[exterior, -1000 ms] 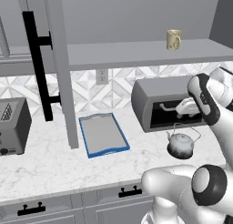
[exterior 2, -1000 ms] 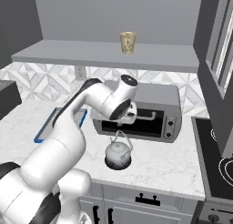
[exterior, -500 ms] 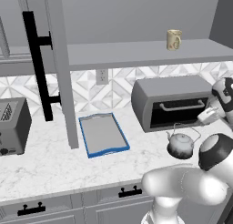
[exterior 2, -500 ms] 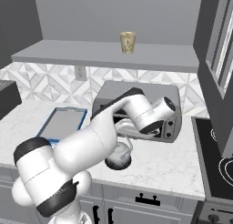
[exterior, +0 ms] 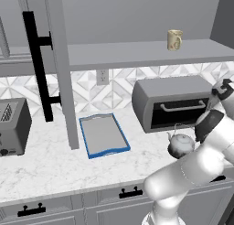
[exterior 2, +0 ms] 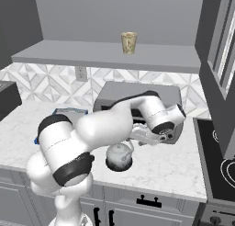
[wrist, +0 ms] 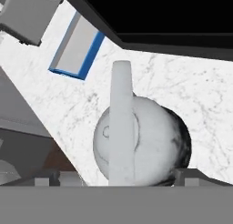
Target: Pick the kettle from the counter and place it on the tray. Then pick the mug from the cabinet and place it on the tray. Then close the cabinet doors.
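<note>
Kettle: stands on the worktop, at 6 o'clock of the toaster oven; its right side is cut off by the arm in the left base view, its handle top hidden behind the wrist in the right base view.

End effector: hangs to the right of the kettle; fingertips are barely made out at the hand view's lower edge, set wide apart either side of the kettle, holding nothing.

Tray: lies on the worktop at 9 o'clock of the kettle, well apart; mostly hidden behind the arm in the right base view.

Mug: upright on the cabinet shelf; its mark is too small to read.

Door: open, top cut off.
</note>
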